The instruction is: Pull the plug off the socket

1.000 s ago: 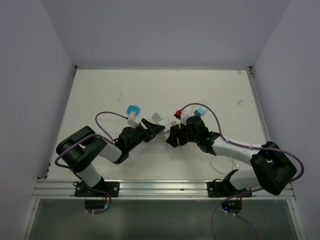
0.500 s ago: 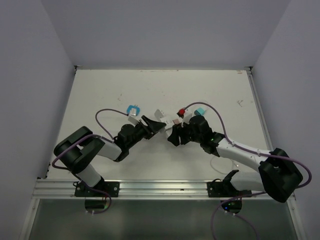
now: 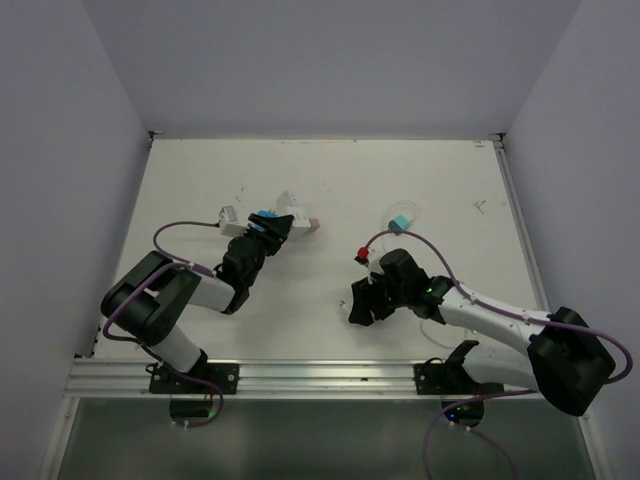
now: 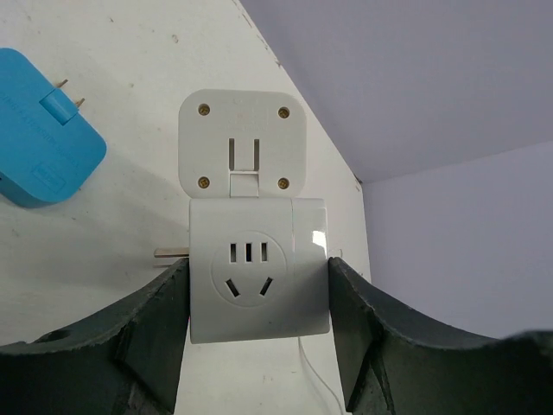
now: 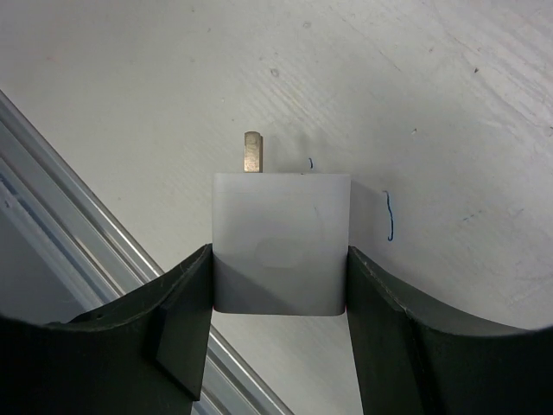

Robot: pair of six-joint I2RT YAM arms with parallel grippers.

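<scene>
The socket, a white cube with slot holes and a metal prong on its left side, sits between the fingers of my left gripper, which is shut on it. In the top view this gripper is at the table's left middle with the socket at its tip. My right gripper is shut on a plain white square plug block with a metal prong, held just above the table. In the top view this gripper is near the front, well apart from the socket.
A white square plate with four screws is attached to the socket. A blue adapter lies to its left, also seen from above. A teal block lies right of centre. The table's metal front rail is close to my right gripper.
The two grippers were together at the table's middle. Now the left has drawn back left with the socket and the right has drawn back toward the front with the plug block.
</scene>
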